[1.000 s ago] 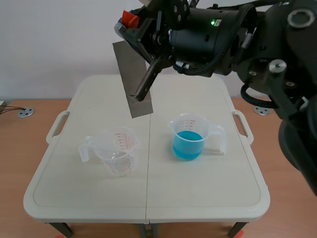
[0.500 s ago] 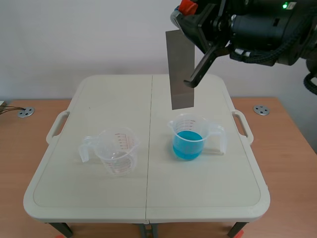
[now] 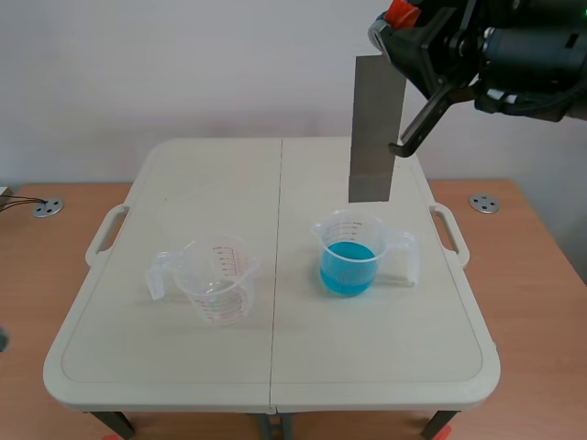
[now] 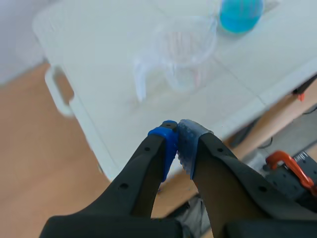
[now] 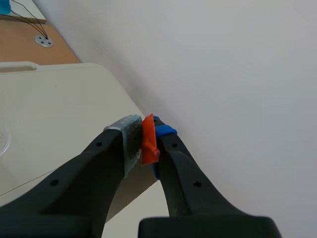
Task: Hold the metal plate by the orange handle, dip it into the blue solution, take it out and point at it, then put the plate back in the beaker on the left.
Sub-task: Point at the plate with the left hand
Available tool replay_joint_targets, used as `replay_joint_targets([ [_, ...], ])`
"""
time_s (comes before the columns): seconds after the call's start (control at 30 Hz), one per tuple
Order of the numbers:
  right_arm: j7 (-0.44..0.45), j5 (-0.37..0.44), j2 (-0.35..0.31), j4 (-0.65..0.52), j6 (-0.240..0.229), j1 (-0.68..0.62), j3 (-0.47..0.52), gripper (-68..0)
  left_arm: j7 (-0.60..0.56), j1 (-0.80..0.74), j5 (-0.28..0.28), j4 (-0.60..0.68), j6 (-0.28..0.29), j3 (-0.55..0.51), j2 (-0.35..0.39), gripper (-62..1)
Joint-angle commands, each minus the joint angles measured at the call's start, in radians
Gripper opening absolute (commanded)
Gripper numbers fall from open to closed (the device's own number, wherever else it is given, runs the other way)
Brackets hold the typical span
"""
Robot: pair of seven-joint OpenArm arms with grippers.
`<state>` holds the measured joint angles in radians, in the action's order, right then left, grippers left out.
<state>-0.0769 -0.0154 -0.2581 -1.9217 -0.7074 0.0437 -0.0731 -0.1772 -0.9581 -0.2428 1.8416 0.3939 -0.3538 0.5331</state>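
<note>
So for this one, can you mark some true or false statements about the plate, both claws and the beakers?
1. The right claw is shut on the orange handle of the metal plate. True.
2. The plate's lower edge sits in the blue solution. False: the plate hangs in the air above the right beaker, not yet dipped.
3. The left claw is open. False: its pads meet, shut on nothing.
4. The clear beaker on the left stands upright on the table. True.

Grey plate (image 3: 372, 128), orange handle (image 5: 148, 140), blue solution (image 3: 348, 268)
</note>
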Motion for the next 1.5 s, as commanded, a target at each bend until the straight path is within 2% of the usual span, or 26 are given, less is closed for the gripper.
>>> replay_joint_targets([
  [0.0, 0.016, 0.008, -0.005, -0.002, 0.006, 0.014, 0.003, -66.2, 0.014, 0.059, -0.007, 0.016, -0.002, 0.026, 0.025, -59.4],
  [0.17, 0.044, 0.007, -0.005, 0.03, 0.006, 0.016, 0.003, -66.3, 0.091, 0.251, -0.006, 0.016, -0.002, 0.113, 0.069, -59.4],
  [0.53, 0.099, -0.012, -0.005, 0.064, 0.011, 0.028, 0.003, -66.2, 0.289, 0.632, -0.005, 0.001, -0.003, 0.378, 0.051, -59.4],
  [0.7, 0.098, -0.015, -0.005, 0.074, 0.011, 0.051, 0.003, -66.2, 0.355, 0.808, 0.006, -0.085, -0.006, 0.509, -0.013, -59.5],
  [1.0, 0.098, -0.015, -0.005, 0.083, 0.01, 0.059, 0.003, -66.2, 0.362, 1.025, 0.137, -0.301, -0.006, 0.685, -0.148, -59.5],
  [1.27, 0.098, -0.015, -0.005, 0.084, 0.01, 0.059, 0.003, -66.2, 0.361, 1.131, 0.188, -0.401, -0.006, 0.789, -0.224, -59.5],
  [1.47, 0.098, -0.015, -0.005, 0.084, 0.01, 0.059, 0.003, -66.2, 0.361, 1.189, 0.188, -0.476, -0.011, 0.835, -0.264, -59.5],
])
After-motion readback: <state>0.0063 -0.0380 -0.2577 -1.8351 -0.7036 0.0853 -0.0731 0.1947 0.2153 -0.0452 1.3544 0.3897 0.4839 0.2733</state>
